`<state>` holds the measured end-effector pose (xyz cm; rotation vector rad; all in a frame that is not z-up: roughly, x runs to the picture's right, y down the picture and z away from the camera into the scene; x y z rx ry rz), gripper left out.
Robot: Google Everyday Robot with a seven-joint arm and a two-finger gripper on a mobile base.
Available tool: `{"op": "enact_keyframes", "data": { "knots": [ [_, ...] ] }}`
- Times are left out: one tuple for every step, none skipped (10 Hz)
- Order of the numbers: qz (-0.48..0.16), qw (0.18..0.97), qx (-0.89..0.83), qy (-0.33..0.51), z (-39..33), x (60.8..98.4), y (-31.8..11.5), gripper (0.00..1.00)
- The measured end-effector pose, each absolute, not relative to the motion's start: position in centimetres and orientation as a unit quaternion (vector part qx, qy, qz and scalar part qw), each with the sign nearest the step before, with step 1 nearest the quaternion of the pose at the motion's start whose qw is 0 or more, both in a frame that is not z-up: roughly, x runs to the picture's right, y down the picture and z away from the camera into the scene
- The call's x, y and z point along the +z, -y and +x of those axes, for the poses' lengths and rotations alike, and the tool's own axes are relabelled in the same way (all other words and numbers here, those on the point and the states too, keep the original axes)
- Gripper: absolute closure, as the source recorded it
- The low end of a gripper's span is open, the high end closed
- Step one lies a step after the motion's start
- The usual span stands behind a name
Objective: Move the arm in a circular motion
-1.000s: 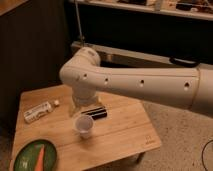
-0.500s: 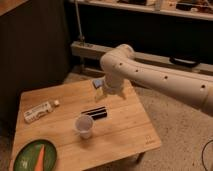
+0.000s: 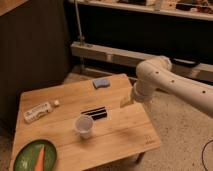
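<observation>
- On the bench [image 3: 125, 131] I count one paper cup [image 3: 83, 126], one dark bar [image 3: 95, 113], one blue sponge [image 3: 101, 83], one white bottle [image 3: 37, 112], one green plate [image 3: 24, 156] (a carrot [image 3: 40, 157] on it).
- The arm [image 3: 172, 87] reaches in from my right, elbow bent over the bench's right edge.
- Its hand [image 3: 126, 101] hangs just below that elbow, right of the bar; I cannot tell its grip.

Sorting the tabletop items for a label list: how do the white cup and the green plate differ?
The white cup stands upright near the table's middle; the green plate lies flat at the front left corner. The cup looks empty; the plate carries an orange carrot. Both rest on the wooden table, clear of the arm, whose gripper hangs over the right edge.
</observation>
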<state>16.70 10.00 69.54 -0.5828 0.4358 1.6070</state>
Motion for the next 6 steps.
{"op": "enact_keyframes", "data": {
  "knots": [
    [-0.259, 0.643, 0.696, -0.187, 16.8, 68.1, -11.4, 0.20],
    [-0.261, 0.649, 0.690, -0.185, 16.6, 66.9, -12.6, 0.20],
    [-0.265, 0.656, 0.684, -0.178, 15.5, 65.6, -13.6, 0.20],
    [-0.269, 0.666, 0.675, -0.168, 13.7, 64.1, -14.9, 0.20],
    [-0.275, 0.675, 0.666, -0.155, 11.3, 62.5, -16.2, 0.20],
    [-0.278, 0.681, 0.661, -0.149, 10.1, 61.7, -16.9, 0.20]
  ]
}}
